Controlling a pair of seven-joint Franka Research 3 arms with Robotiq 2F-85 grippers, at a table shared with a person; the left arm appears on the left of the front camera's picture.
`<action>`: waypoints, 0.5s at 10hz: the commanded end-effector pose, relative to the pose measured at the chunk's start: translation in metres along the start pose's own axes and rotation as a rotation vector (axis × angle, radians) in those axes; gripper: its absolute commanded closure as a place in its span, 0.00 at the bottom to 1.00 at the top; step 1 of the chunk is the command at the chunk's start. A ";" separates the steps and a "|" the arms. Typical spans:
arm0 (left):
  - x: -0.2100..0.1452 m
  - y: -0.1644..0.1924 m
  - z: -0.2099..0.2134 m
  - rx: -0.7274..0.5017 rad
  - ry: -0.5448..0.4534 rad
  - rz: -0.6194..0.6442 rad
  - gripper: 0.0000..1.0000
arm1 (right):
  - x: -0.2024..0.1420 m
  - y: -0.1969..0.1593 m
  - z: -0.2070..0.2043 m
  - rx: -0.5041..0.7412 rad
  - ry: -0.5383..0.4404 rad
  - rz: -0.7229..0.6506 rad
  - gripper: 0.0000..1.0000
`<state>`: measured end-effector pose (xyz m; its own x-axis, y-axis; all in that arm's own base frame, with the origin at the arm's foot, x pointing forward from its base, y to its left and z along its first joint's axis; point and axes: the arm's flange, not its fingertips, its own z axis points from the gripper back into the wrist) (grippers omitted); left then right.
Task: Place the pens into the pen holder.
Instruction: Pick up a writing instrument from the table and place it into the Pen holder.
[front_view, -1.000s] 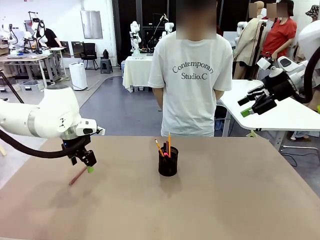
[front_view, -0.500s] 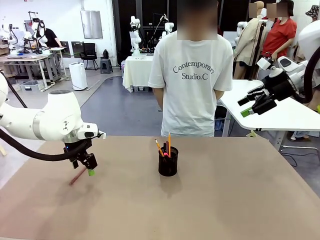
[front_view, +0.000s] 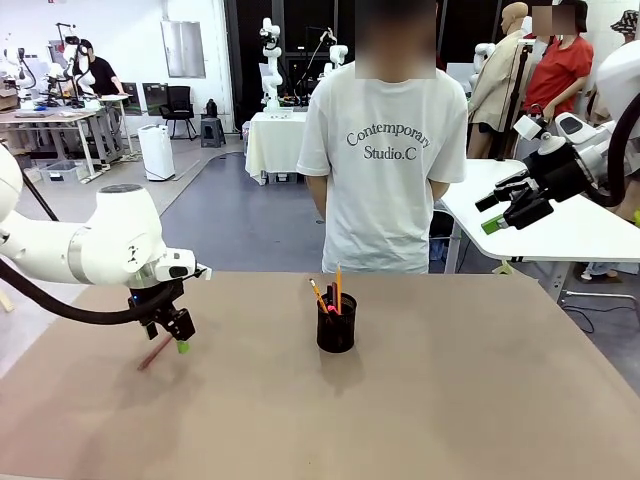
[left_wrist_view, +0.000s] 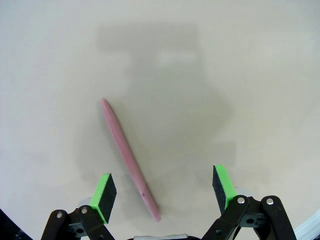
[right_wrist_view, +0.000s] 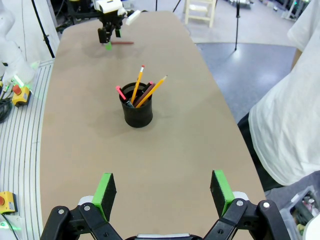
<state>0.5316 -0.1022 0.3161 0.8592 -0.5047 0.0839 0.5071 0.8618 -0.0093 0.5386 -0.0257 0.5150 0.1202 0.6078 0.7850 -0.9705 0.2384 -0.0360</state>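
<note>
Left gripper (left_wrist_view: 164, 188) hangs low over the table with its jaws spread wide and nothing in them, and the reddish-brown pencil (left_wrist_view: 129, 160) lies flat on the tabletop between the green pads, nearer one pad than the other and slanted across the gap. I judge it light, stiff and thin, likely to roll or skid on a smooth top. I would turn the wrist until the pads close square across the shaft, then take it near its middle, pads brought right down to the surface. The pen holder (front_view: 336, 322) stands upright near the middle of the table (front_view: 450, 400), well apart from that pencil, with yellow-orange pencils (right_wrist_view: 137, 82) and other sticks already leaning in it. Its mesh cup looks light enough to tip if nudged. Right gripper (right_wrist_view: 163, 192) is raised off to the side, also wide and empty. The tabletop is matte tan, flat and bare around the pencil. A person (front_view: 385, 150) stands at the far edge just behind the holder, with a busy open workshop beyond.
</note>
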 end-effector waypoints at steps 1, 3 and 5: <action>0.006 0.012 -0.001 -0.009 -0.025 -0.019 0.00 | 0.001 0.003 0.001 -0.006 0.001 0.002 0.00; 0.012 0.025 -0.003 -0.006 -0.020 -0.026 0.00 | 0.001 0.003 0.001 -0.006 0.001 0.002 0.00; 0.017 0.032 -0.005 -0.013 -0.024 -0.025 0.00 | 0.001 0.003 0.001 -0.006 0.001 0.002 0.00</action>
<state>0.5563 -0.0869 0.3125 0.8531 -0.5125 0.0979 0.5155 0.8569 -0.0066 0.5385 -0.0257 0.5151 0.1202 0.6078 0.7850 -0.9705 0.2384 -0.0360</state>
